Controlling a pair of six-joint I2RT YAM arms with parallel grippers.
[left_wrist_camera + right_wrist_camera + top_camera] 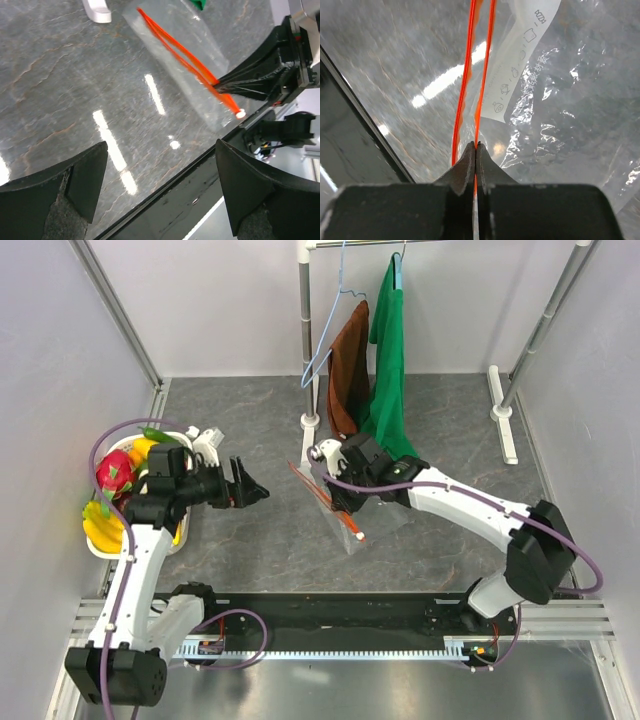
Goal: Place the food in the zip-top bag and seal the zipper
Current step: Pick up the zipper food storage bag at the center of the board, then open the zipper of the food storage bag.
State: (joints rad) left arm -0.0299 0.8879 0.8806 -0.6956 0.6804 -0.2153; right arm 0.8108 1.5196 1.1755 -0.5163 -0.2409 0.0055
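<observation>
Pinching the zip-top bag's (pixel 560 100) zipper (pixel 465 85) with the right gripper (pixel 476 150)
Behind the spread left gripper (pixel 160 170), the basket (pixel 100 548) holds the food (pixel 114 472)

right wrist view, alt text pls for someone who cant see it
The right gripper is pinched shut on one red-orange strip of the zipper, whose two strips run apart up the frame. The clear, crinkled zip-top bag with its white label fills the right, grey table behind.

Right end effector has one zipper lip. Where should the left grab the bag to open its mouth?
Likely the free orange lip, midway along, approached from the left end effector's side: it bows away from the pinched one there, leaving room for a finger.
</observation>
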